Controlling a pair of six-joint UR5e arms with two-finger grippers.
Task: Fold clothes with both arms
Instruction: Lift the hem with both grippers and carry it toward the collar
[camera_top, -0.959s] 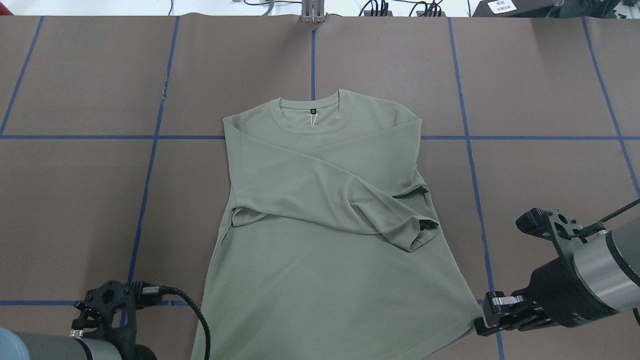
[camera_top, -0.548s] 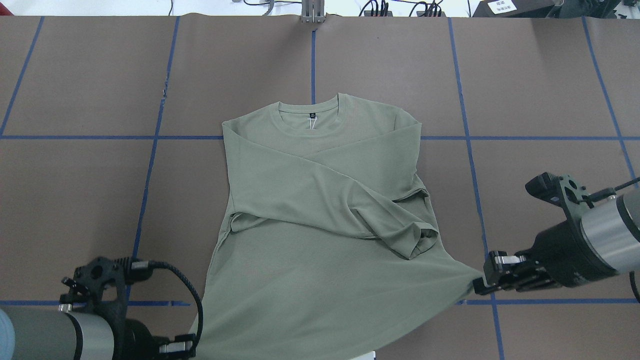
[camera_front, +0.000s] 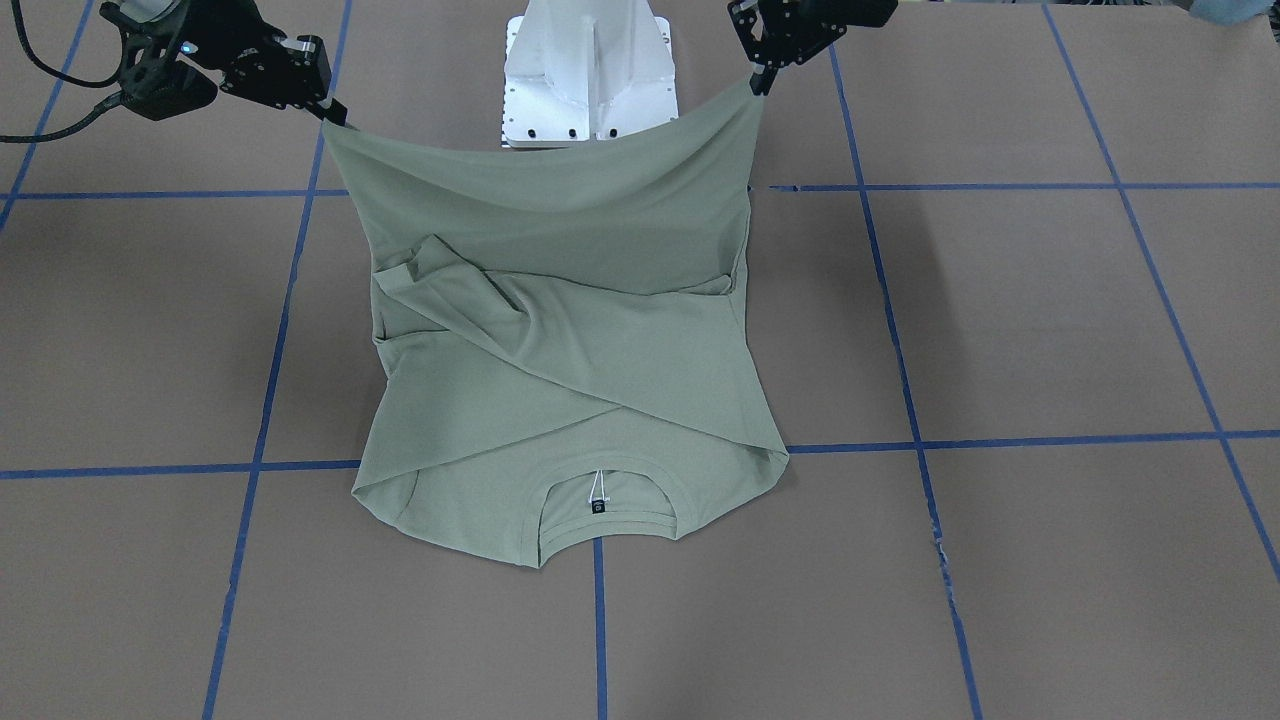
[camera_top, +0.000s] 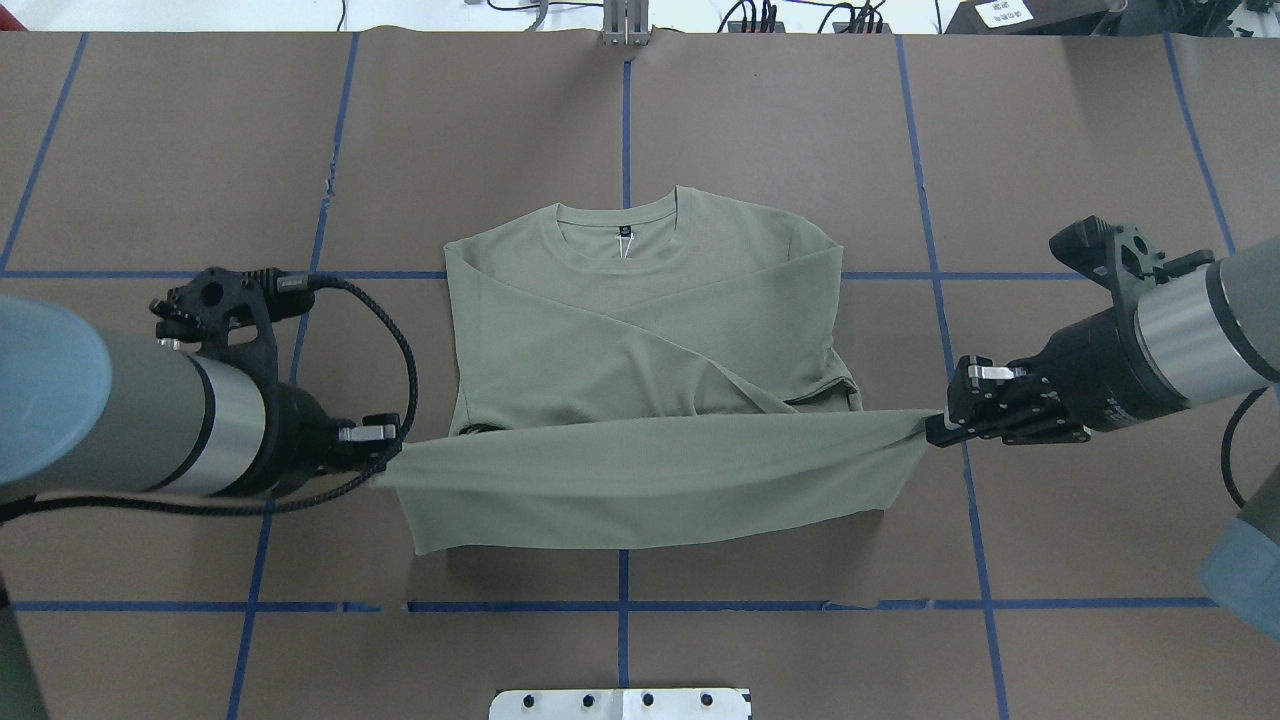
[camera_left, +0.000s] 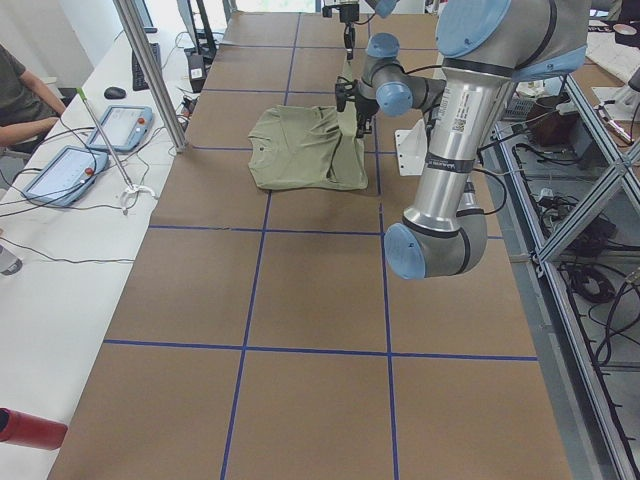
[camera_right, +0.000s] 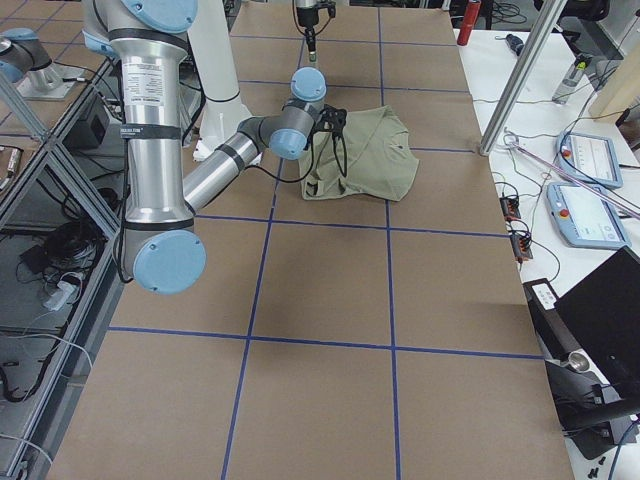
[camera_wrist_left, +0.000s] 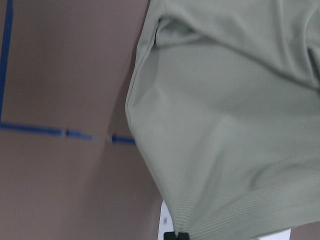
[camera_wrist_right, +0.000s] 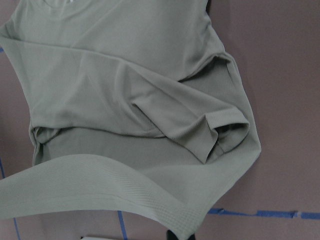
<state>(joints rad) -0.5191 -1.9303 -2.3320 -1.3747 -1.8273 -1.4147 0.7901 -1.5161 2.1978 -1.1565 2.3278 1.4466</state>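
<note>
Sagging slightly, the ribbed hem (camera_front: 540, 165) of the sage knit shirt (camera_top: 640, 330) is pinched at its corners by left gripper (camera_top: 385, 455) and right gripper (camera_top: 932, 432).

Brown table (camera_top: 780, 130) crossed by blue tape lines (camera_top: 626, 130).

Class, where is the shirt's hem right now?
Overhead view: the hem hangs above the lower half of the shirt, stretched between the left gripper on the left and the right gripper on the right.
</note>
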